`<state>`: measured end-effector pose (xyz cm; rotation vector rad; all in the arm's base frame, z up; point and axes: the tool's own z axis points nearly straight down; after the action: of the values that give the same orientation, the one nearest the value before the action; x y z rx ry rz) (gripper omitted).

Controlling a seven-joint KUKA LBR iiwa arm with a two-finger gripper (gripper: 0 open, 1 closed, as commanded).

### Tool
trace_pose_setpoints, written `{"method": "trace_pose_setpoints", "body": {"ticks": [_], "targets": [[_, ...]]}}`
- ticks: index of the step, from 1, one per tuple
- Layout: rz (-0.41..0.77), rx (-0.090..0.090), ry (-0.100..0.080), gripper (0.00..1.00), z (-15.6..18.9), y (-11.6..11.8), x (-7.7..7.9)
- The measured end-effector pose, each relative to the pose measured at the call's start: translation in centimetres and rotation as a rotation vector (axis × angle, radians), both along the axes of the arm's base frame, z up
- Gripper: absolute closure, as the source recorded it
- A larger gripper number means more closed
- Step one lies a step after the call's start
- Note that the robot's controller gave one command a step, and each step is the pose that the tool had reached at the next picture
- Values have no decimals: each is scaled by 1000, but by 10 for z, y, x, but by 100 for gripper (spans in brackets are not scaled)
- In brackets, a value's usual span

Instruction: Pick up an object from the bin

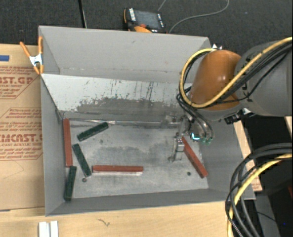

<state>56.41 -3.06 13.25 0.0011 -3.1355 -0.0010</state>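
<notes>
**A:** Where is the end effector (177, 151) right now?

**B:** Low in the bin (126, 48), just left of the upper end of the slanted red stick (195, 159). It is close enough that it may be touching, but I can't be sure. I also can't tell whether it is open or closed.

**A:** So that stick is the one to take?

**B:** I'd say so, since it is by far the nearest. A flat red stick (117, 169) lies well to the left of the slanted one. Farther left again are a green stick (81, 159) and a few more sticks, all well apart from the slanted one.

**A:** How should the grab be done?

**B:** The slanted red stick looks thin, and it lies flat on the bin floor. I would first centre over it rather than stay beside it. Then I'd turn the wrist so the closing runs across the stick's width, not along its length. Aiming nearer its middle than its upper end should stop it tipping out on the lift. Go right down to the floor, close firmly, then rise straight up. Closing beside the stick would likely just push it away.
</notes>
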Motion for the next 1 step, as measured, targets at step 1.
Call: {"method": "trace_pose_setpoints", "body": {"ticks": [1], "targets": [[50, 3, 1, 0, -2, 65, -75]]}}
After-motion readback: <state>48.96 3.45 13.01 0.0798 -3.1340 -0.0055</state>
